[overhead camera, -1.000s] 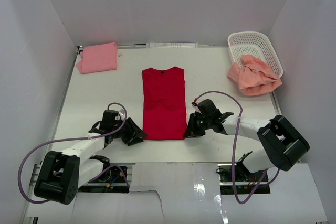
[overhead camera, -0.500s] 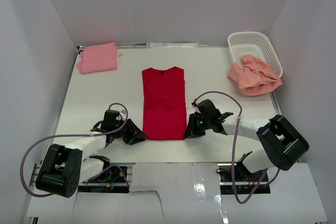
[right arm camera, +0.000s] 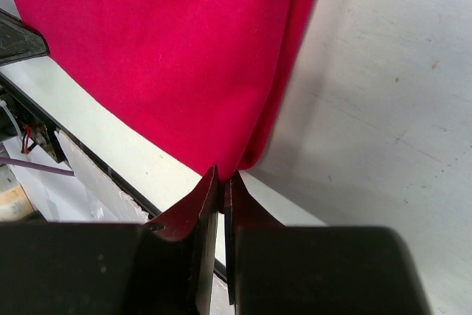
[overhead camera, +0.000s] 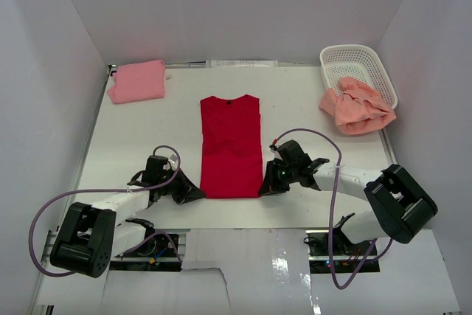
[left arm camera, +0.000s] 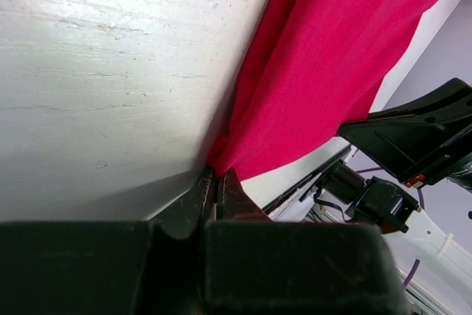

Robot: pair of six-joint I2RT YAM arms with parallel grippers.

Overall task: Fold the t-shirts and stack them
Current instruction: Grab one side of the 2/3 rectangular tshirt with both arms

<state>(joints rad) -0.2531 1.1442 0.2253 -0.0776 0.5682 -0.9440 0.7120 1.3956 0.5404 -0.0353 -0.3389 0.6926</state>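
Left end effector (left arm camera: 215, 186) and right end effector (right arm camera: 223, 181) pinch near corners of red shirt (overhead camera: 230, 145). Pink shirt (overhead camera: 137, 80) far-left; salmon shirt (overhead camera: 356, 106) overlaps basket (overhead camera: 361, 58) rim.

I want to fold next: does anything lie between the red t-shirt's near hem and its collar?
Nothing visible does. The bright red cloth t-shirt lies flat, its top bare; the left hand and right hand pinch its near corners.

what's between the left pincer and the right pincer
The near hem of the red t-shirt spans it, the left pincer and right pincer each shut on a bottom corner, seen in the top external view.
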